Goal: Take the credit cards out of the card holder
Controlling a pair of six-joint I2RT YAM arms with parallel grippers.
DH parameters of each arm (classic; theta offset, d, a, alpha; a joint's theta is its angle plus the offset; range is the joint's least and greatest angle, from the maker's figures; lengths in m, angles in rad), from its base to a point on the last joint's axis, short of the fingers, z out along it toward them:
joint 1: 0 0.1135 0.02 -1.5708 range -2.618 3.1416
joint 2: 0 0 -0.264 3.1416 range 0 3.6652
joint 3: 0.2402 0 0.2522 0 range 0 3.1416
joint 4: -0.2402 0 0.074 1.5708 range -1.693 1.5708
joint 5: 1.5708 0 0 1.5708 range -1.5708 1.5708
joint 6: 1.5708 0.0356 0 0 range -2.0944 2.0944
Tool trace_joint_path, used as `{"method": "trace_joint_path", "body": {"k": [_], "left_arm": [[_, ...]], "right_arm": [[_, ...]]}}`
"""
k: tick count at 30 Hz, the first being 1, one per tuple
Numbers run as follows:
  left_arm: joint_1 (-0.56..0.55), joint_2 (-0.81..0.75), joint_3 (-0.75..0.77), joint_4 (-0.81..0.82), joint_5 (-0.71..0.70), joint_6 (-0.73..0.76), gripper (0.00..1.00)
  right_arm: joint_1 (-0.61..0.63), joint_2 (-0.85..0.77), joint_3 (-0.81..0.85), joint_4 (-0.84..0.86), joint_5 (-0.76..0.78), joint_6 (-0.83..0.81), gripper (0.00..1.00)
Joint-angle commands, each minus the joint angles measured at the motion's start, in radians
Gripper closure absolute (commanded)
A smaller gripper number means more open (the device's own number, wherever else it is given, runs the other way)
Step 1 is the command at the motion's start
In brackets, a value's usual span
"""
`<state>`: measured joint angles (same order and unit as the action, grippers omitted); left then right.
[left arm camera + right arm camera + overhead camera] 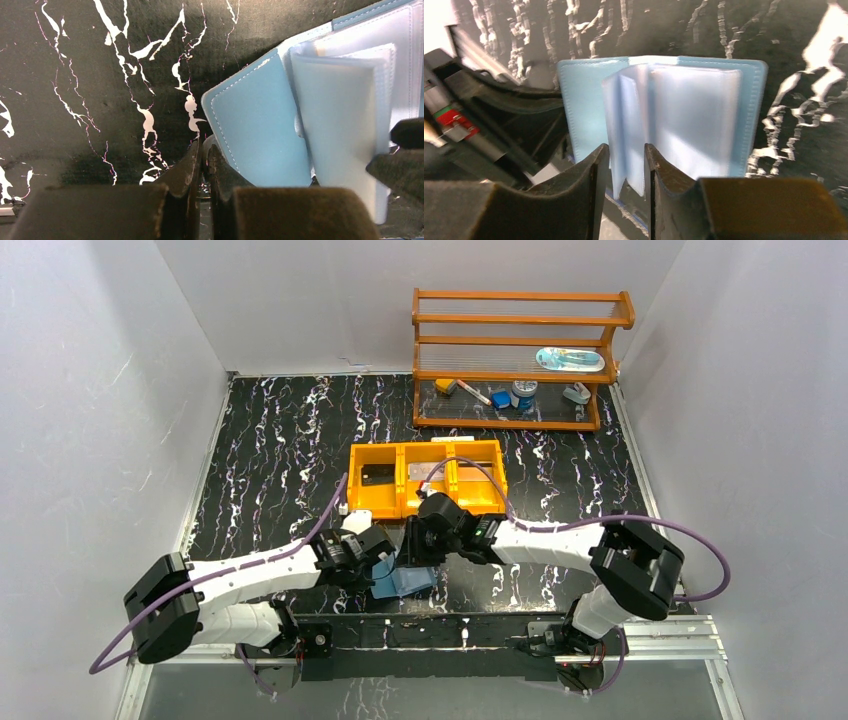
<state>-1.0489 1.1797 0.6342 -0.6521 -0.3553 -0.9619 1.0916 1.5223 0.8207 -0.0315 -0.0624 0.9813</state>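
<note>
While your left gripper sits with its fingers pressed together right at the outer edge of the small two-leaf card holder, pale blue inside, you cannot tell whether it nips the cover or only touches it. That wallet lies open on the black, white-veined table, between the two arms and on the near side of the orange three-compartment plastic tray.

Your right gripper is the one that counts. Its fingers stand a little apart, one on each side of the cloudy clear plastic sleeves, whose near edges dip into the gap. The sleeves fan up from the spine, which runs straight away from that gripper, so by the look of it any pull should come back along that line. No credit cards show plainly inside the sleeves.
</note>
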Motion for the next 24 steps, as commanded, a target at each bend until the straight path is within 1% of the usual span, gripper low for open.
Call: {"method": "trace_joint_path", "body": {"k": [1, 6, 10, 13, 18, 20, 24], "left_arm": [[0.004, -0.039, -0.006, -0.018, -0.025, -0.02, 1.0], [0.004, -0.056, -0.008, -0.034, -0.032, -0.038, 1.0], [0.003, -0.076, -0.008, -0.063, -0.042, -0.065, 1.0], [0.004, -0.094, -0.01, -0.086, -0.048, -0.087, 0.96], [0.004, -0.131, -0.005, -0.135, -0.06, -0.118, 0.77], [0.004, -0.146, 0.006, -0.162, -0.072, -0.129, 0.66], [0.004, -0.183, 0.037, -0.189, -0.097, -0.133, 0.47]], "right_arm": [[0.005, -0.002, -0.023, 0.217, -0.138, 0.021, 0.58], [0.005, 0.082, -0.017, 0.319, -0.241, 0.059, 0.55], [0.005, 0.127, -0.037, 0.411, -0.275, 0.105, 0.54], [0.005, 0.162, -0.037, 0.417, -0.279, 0.121, 0.52], [0.004, 0.212, -0.05, 0.413, -0.268, 0.153, 0.52], [0.004, 0.241, -0.059, 0.409, -0.258, 0.167, 0.51], [0.004, 0.257, -0.062, 0.348, -0.218, 0.183, 0.52]]}}
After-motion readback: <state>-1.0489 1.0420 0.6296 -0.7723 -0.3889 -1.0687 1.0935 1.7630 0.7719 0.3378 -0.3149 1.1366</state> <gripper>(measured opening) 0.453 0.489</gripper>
